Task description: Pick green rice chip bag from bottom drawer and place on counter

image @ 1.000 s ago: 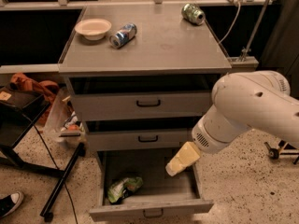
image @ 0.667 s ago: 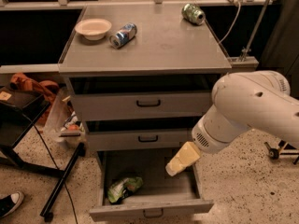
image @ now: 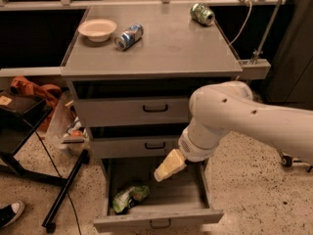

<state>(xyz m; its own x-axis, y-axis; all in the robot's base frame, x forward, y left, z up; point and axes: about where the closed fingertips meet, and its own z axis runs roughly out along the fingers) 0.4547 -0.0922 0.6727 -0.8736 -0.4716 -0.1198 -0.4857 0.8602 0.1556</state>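
Observation:
The green rice chip bag (image: 129,198) lies crumpled in the front left corner of the open bottom drawer (image: 195,196). My gripper (image: 168,166) hangs over the drawer's middle, pointing down and to the left, a little above and to the right of the bag and apart from it. The white arm (image: 244,121) reaches in from the right and hides part of the drawer's right side. The counter (image: 166,50) is the cabinet's flat grey top, above two closed shallower drawers.
On the counter stand a white bowl (image: 98,29) at the back left, a blue can (image: 129,36) lying beside it and a green can (image: 202,13) lying at the back right. A black stand (image: 63,195) and clutter sit on the floor to the left.
The arm and gripper have moved left over the open drawer, closer to the bag. The bag and the things on the counter have not moved.

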